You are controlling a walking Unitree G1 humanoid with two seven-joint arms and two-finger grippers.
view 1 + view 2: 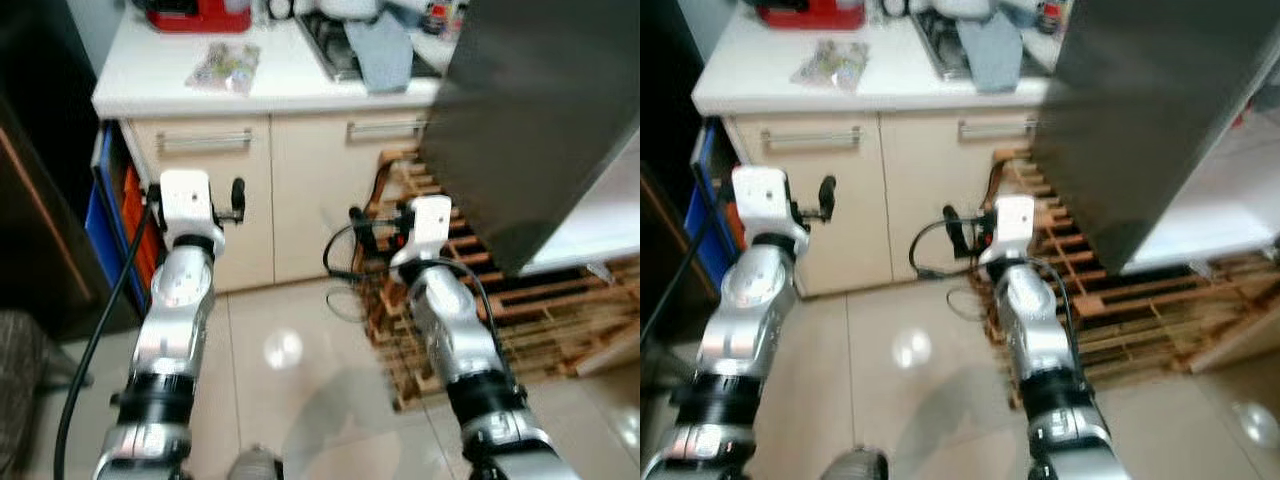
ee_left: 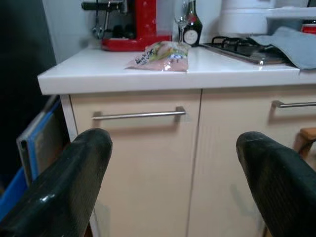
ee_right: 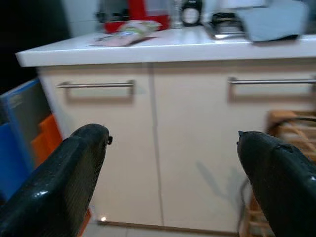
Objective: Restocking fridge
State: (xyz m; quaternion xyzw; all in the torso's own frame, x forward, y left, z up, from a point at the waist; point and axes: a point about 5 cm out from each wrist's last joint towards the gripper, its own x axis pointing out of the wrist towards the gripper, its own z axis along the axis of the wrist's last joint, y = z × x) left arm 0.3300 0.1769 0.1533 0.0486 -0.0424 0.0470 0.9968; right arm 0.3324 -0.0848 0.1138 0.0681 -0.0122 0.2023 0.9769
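Fridge door [image 1: 540, 120] at right, both arms raised forward toward cabinet [image 1: 270, 190], left claw [image 2: 173, 187] and right claw [image 3: 173, 182] released.

On the white tabletop [image 1: 290, 75] lie one clear plastic food packet [image 1: 224, 66], one red appliance [image 1: 198, 13] and one grey cloth [image 1: 382, 50]. Below are two cream cupboard doors [image 1: 215, 195], each with one steel bar handle [image 1: 205, 139]. One wooden pallet [image 1: 520, 310] lies at right.

White counter [image 1: 290, 85] with food packet [image 1: 225, 66], cloth [image 1: 385, 50]
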